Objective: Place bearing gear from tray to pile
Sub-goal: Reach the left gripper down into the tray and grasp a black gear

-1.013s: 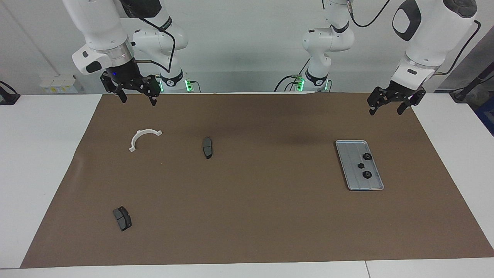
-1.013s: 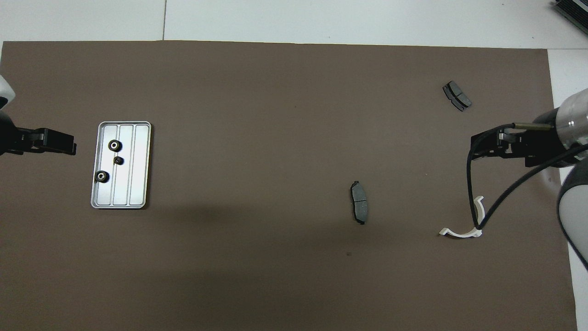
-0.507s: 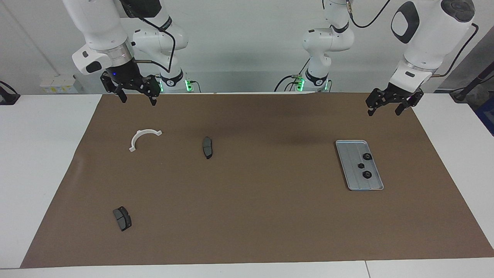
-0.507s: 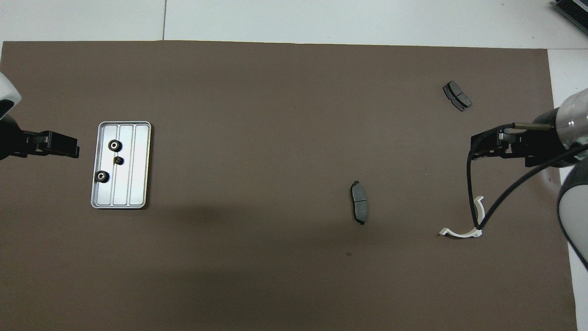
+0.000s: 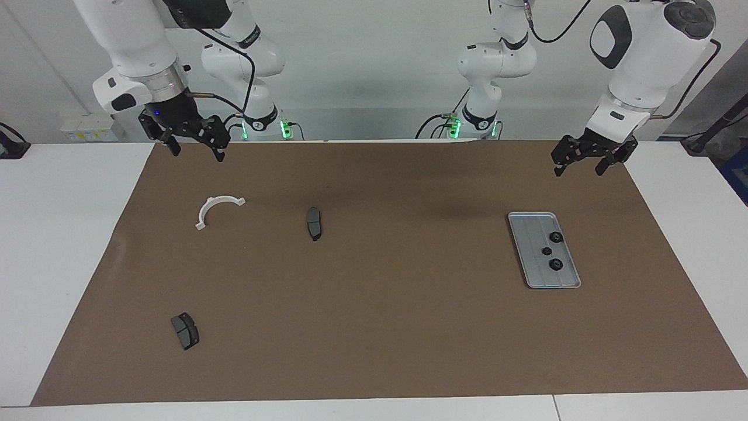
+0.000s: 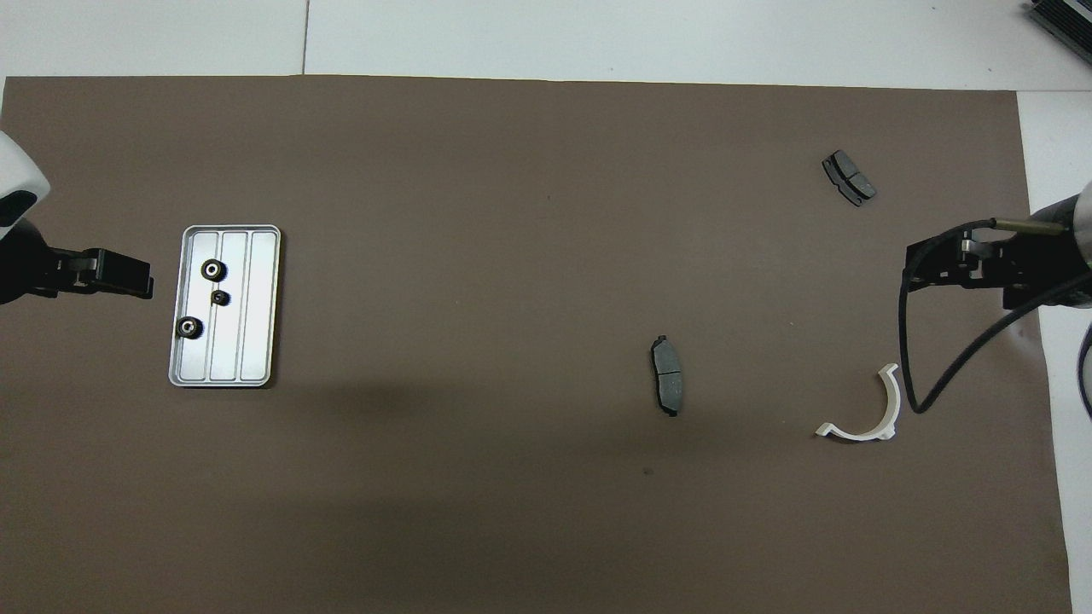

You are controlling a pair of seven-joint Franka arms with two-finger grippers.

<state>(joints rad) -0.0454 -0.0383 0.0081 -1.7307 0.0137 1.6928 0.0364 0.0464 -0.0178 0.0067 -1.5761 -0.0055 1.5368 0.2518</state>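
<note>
- While three dark bearing gears [image 5: 551, 250] sit on the tray [image 5: 529, 257], both arms hang raised.
- Left gripper [image 5: 579, 163] hangs over the mat [image 5: 374, 327] near the tray, fingers spread, holding nothing.
- Right gripper [image 5: 194, 148] hangs near the white bracket [image 5: 216, 208], fingers spread, holding nothing.

Two arms of glossy white shells, rounded at the joints. Black two-finger hardware at each end: left gripper [image 5: 575, 165], right gripper [image 5: 193, 149]. Above each one a bright metal ring, then a white wrist block with a dark oval inset. Small blue light just above the right gripper. Black cable looping from beside each metal ring up along the arm. Black bands and green lights at both bases.
</note>
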